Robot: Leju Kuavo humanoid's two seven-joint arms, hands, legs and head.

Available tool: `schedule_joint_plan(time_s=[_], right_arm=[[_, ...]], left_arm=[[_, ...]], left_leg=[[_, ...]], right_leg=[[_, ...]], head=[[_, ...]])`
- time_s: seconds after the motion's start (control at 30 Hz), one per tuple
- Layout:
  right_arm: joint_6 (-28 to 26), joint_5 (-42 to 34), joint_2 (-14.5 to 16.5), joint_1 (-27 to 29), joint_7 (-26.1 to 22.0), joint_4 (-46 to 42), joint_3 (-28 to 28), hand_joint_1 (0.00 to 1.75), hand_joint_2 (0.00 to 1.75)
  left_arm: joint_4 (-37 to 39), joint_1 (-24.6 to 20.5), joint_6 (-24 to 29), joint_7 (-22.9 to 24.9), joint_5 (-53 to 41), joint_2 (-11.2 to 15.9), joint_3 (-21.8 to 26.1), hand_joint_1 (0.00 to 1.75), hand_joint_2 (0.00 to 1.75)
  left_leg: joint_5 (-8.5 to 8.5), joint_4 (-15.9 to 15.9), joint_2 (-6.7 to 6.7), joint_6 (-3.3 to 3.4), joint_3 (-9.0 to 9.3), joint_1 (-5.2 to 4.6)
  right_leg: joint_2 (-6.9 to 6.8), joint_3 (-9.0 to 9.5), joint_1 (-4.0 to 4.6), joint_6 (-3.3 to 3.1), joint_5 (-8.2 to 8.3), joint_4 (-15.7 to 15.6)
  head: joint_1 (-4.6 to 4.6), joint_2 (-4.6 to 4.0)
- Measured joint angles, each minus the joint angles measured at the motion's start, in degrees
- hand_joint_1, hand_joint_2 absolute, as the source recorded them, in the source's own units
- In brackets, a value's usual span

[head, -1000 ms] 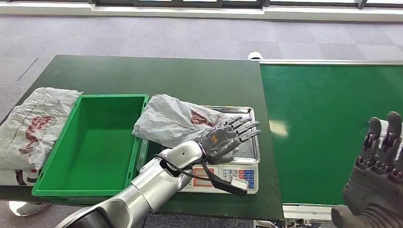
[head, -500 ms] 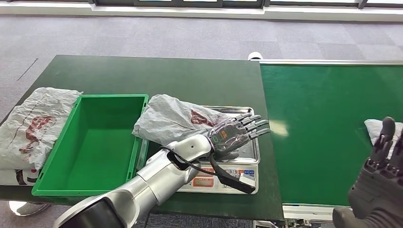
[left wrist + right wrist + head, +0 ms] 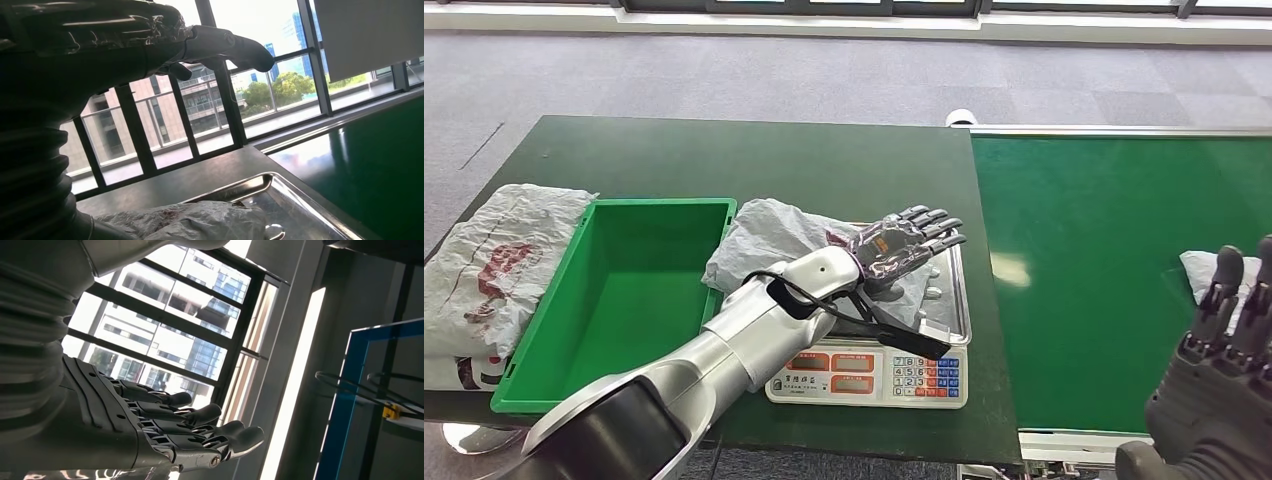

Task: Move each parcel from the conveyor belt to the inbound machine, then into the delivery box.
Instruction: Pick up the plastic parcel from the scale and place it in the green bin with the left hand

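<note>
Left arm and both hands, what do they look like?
The left arm is silver, with rounded shells and a black cable looped outside to a black strap at the wrist. The left hand is dark grey with an orange marking on its back. The right hand is dark grey.

left hand [image 3: 902, 243] outstretched flat, right hand [image 3: 1224, 400] raised, empty
</note>
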Motion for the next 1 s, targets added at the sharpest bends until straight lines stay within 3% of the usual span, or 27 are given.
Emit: schedule_joint_plan(time_s=[0.3, 0.5, 0.63, 0.77, 1.0], right_arm=[[0.8, -1.8, -0.6, -0.1, -0.2, 0.8, 0.4, 0.0, 1.75], [6.1, -7.8, -5.0, 0.0, -4.0, 5.6, 0.4, 0.0, 1.75], [9.9, -12.0, -9.2, 0.5, -6.6, 10.4, 0.5, 0.0, 1.75], [12.7, -13.8, -11.9, -0.4, -6.9, 14.6, 0.5, 0.0, 1.75], [13.7, -13.7, -12.8, -2.3, -5.9, 18.1, 0.5, 0.0, 1.75]], left_arm=[[2.4, -1.4, -2.4, 3.5, -0.5, 0.6, 0.0, 0.0, 1.75], [4.4, -1.1, -3.4, 5.5, -0.2, 4.5, 0.2, 0.0, 1.75], [4.8, 0.4, -6.2, 2.7, 1.6, 9.0, 1.2, 0.0, 1.75], [4.6, 0.8, -13.9, -2.7, 3.2, 12.7, 2.3, 0.0, 1.75], [4.7, -0.1, -21.9, -3.7, 3.7, 15.0, 2.4, 0.0, 1.75]], left_leg=[[0.02, 0.0, -0.01, -0.02, -0.02, 0.0], [0.03, 0.0, 0.0, -0.04, 0.0, 0.0], [0.03, -0.1, 0.01, -0.04, 0.04, 0.0], [-0.11, -0.1, 0.09, -0.12, 0.03, 0.0], [-0.47, -0.3, 0.35, -0.2, 0.82, 0.06]], right_leg=[[0.0, 0.02, 0.01, 0.0, 0.01, 0.0], [0.01, 0.04, 0.03, -0.01, 0.01, 0.0], [0.03, 0.07, 0.05, -0.02, 0.0, 0.0], [0.09, 0.39, 0.07, -0.1, -0.09, 0.0], [0.27, 1.13, 0.05, -0.35, -0.32, 0.0]], head=[[0.0, 0.0], [0.0, 0.0], [-0.01, 0.0], [0.0, 0.0], [-0.01, 0.0]])
